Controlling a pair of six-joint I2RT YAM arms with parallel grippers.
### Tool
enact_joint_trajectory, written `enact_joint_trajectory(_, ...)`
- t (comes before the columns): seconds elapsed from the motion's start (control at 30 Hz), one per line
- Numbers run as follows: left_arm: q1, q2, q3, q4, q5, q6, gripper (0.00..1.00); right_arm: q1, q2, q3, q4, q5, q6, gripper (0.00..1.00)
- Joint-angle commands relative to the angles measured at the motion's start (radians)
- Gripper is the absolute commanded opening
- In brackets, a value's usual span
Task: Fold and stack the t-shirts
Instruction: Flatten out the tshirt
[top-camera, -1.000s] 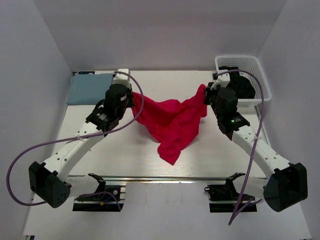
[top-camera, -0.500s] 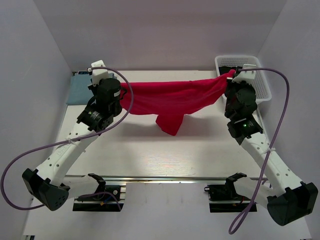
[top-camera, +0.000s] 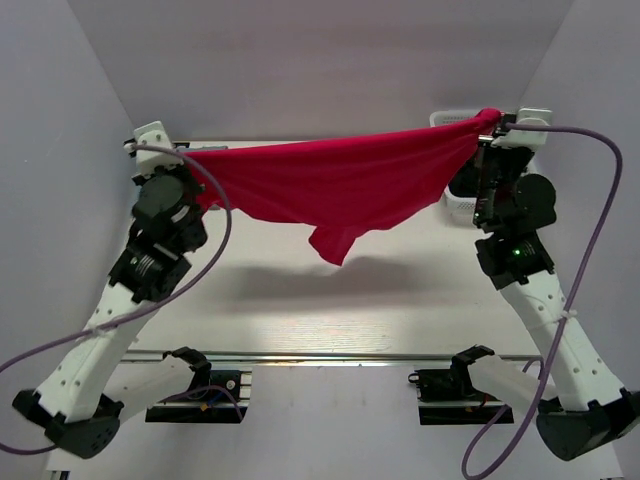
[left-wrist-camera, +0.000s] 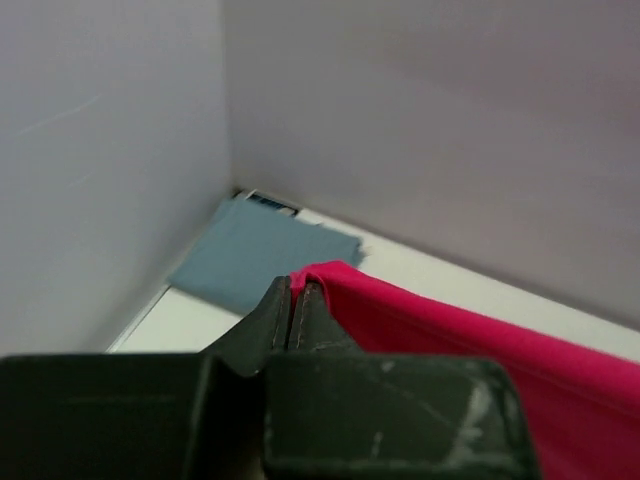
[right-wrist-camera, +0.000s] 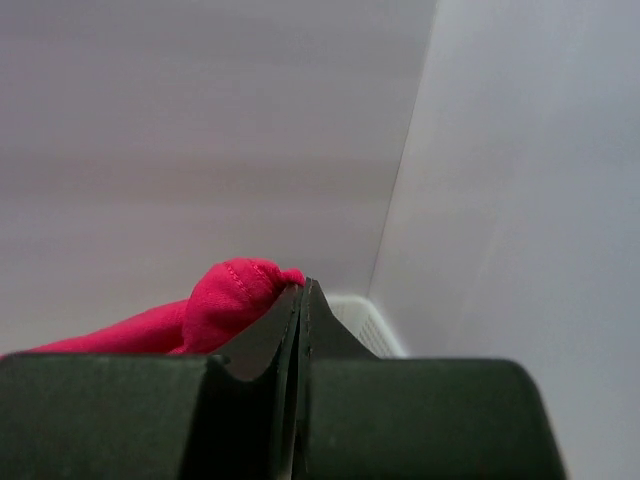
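The crimson red t-shirt (top-camera: 330, 185) hangs stretched in the air between my two grippers, high above the table, with a sleeve drooping at its middle (top-camera: 335, 242). My left gripper (top-camera: 183, 152) is shut on its left corner, seen in the left wrist view (left-wrist-camera: 296, 285) with red cloth (left-wrist-camera: 450, 345) running off right. My right gripper (top-camera: 490, 120) is shut on its right corner, seen in the right wrist view (right-wrist-camera: 301, 290) with a red bunch (right-wrist-camera: 225, 295) at the fingertips. The pale blue-grey t-shirt (left-wrist-camera: 260, 255) lies flat at the table's far left corner; in the top view it is hidden behind my left arm.
The white lattice basket (top-camera: 455, 195) stands at the far right, mostly hidden behind my right arm and the red shirt; its rim shows in the right wrist view (right-wrist-camera: 365, 320). Grey walls enclose the table on the left, back and right.
Both grippers have risen and moved apart, pulling the red shirt from a sagging bundle into a taut span. The left arm swung left and now covers the blue-grey shirt.
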Motion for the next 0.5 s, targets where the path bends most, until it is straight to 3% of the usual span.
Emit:
enact_joint_trajectory(0.0,0.008,-0.146,-0.026,0.087,0.233,0.097,0.0,-0.01,-0.083,0.086,0.036,-0.037,-0.039,0.0)
enact_joint_trajectory(0.03,0.008,-0.172,-0.038,0.087,0.333,0.097,0.0,-0.012,-0.092,0.092,0.035,-0.045,-0.047,0.0)
enact_joint_trajectory(0.13,0.008,-0.241,-0.047,0.078,0.419,0.107,0.0,-0.012,-0.135,0.088,0.054,-0.086,-0.041,0.0)
enact_joint_trajectory(0.3,0.008,-0.209,-0.017,0.003,0.36,0.044,0.0,-0.012,-0.138,0.088,0.054,-0.099,-0.047,0.0)
enact_joint_trajectory(0.47,0.008,-0.059,0.011,-0.02,0.311,0.001,0.0,-0.013,-0.056,0.071,0.07,-0.074,-0.033,0.0)
